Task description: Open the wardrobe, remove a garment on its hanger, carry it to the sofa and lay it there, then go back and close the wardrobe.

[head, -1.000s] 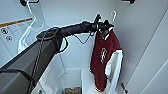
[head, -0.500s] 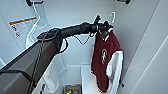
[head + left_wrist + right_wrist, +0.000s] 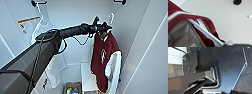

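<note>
The wardrobe [image 3: 75, 15] stands open in front of me, and I look into its white inside. The garment [image 3: 102, 57], a maroon jacket with white sleeves and a white chest emblem, hangs at the right side on its white hanger [image 3: 111, 17]. My left arm reaches in from the lower left. My left gripper [image 3: 103, 27] is shut on the hanger just below the hook, at the jacket's collar. The hook sits below the level of the rail fittings. Close up, the left wrist view shows the maroon collar [image 3: 175, 15] and the hanger's white bar [image 3: 204, 31].
A plain white shirt [image 3: 43, 27] on another white hanger hangs at the left, behind my arm. A low white shelf [image 3: 87, 77] and a basket with small items [image 3: 72, 88] sit on the wardrobe floor. White walls close in on both sides.
The jacket on its hanger has shifted very slightly with my left gripper. My view of the wardrobe has also shifted slightly.
</note>
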{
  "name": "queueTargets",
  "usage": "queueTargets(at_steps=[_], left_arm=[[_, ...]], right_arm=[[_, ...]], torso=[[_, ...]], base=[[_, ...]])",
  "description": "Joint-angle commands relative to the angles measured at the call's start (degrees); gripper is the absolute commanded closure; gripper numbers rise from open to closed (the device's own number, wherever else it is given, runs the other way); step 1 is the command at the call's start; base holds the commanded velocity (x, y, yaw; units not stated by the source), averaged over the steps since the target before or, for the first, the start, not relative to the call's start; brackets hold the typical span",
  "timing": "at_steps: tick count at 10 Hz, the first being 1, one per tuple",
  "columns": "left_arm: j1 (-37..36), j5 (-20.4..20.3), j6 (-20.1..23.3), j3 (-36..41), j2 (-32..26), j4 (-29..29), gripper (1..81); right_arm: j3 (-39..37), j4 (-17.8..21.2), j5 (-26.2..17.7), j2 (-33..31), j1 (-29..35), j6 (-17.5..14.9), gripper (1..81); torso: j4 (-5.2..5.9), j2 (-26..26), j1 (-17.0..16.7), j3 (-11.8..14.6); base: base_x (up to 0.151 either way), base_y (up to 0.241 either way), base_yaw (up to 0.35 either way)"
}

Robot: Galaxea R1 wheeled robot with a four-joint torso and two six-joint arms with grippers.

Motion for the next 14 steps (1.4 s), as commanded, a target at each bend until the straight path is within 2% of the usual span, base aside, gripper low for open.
queueTargets(at_steps=[1, 6, 9, 11, 13, 14], left_arm=[[-12.4, 1.7, 0.0, 1.1, -1.7, -2.4, 81.1], [-12.0, 1.7, 0.0, 2.8, -3.0, -2.4, 81.1], [-10.8, 1.6, 0.1, 4.6, -4.1, -2.4, 81.1], [-8.4, -0.8, 1.5, 5.6, -5.4, -2.4, 81.1], [-7.9, -2.3, 1.5, 5.7, -6.1, -5.0, 81.1], [-7.6, -2.2, 1.4, 5.5, -6.1, -8.9, 81.1]], right_arm=[[0.6, -0.4, -2.9, 0.4, 1.3, -0.2, 1.0], [0.6, -0.4, -2.8, 0.3, 1.3, -0.3, 1.0], [0.6, -0.4, -2.8, 0.6, 1.6, -0.3, 1.0], [0.7, -0.7, -2.9, 0.8, 1.7, -0.3, 1.0], [0.7, -0.7, -2.9, 0.8, 1.7, -0.4, 1.0], [0.7, -0.7, -2.9, 0.8, 1.7, -0.4, 1.0]], torso=[[0.00, 0.0, 0.0, 0.0], [0.00, 0.0, 0.0, 0.0], [0.00, 0.0, -0.1, 0.0], [0.00, 0.0, -0.1, 0.0], [0.00, 0.0, -0.1, 0.0], [0.00, 0.0, -0.1, 0.0]], base=[[-0.113, 0.000, 0.000], [-0.108, 0.000, 0.000], [0.000, 0.000, 0.000], [0.000, 0.000, 0.000], [0.000, 0.000, 0.000], [0.000, 0.000, 0.000]])
